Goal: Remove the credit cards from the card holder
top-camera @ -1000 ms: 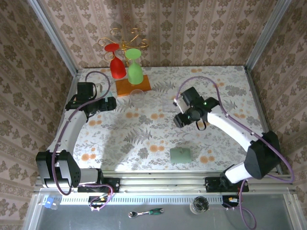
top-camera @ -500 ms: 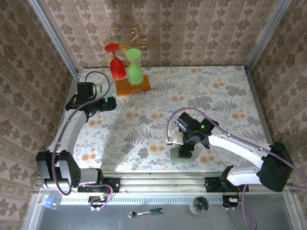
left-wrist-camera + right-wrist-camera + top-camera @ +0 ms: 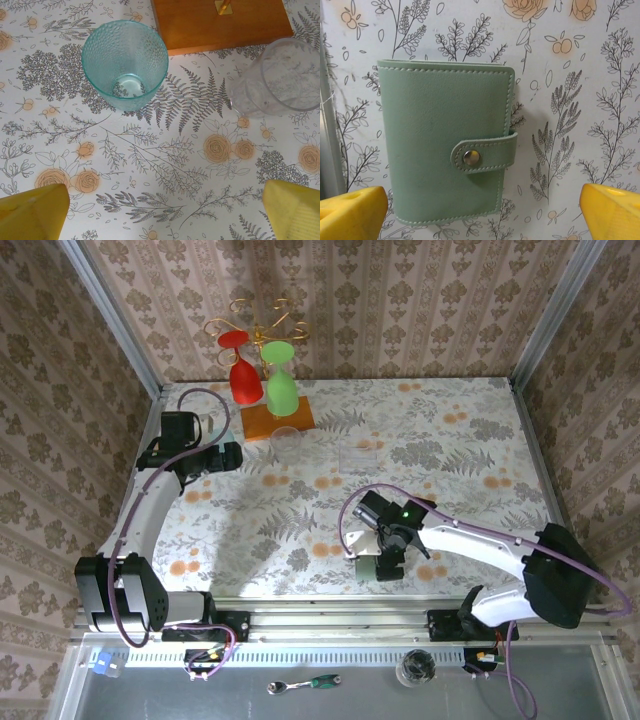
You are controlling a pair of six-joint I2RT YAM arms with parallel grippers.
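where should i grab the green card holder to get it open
Pinch the snap strap where it wraps round the card holder's open edge, coming straight down from above. The holder lies flat and shut on the table, so the strap is the one raised part, and it likely has to pop first.

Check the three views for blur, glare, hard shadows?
Top external: even light, sharp; soft grey arm shadows on the table. Right wrist: card holder crisp, stitching legible, faint shadow to its right; yellow fingers blurred. Left wrist: teal cup and clear cup sharp, no strong glare.
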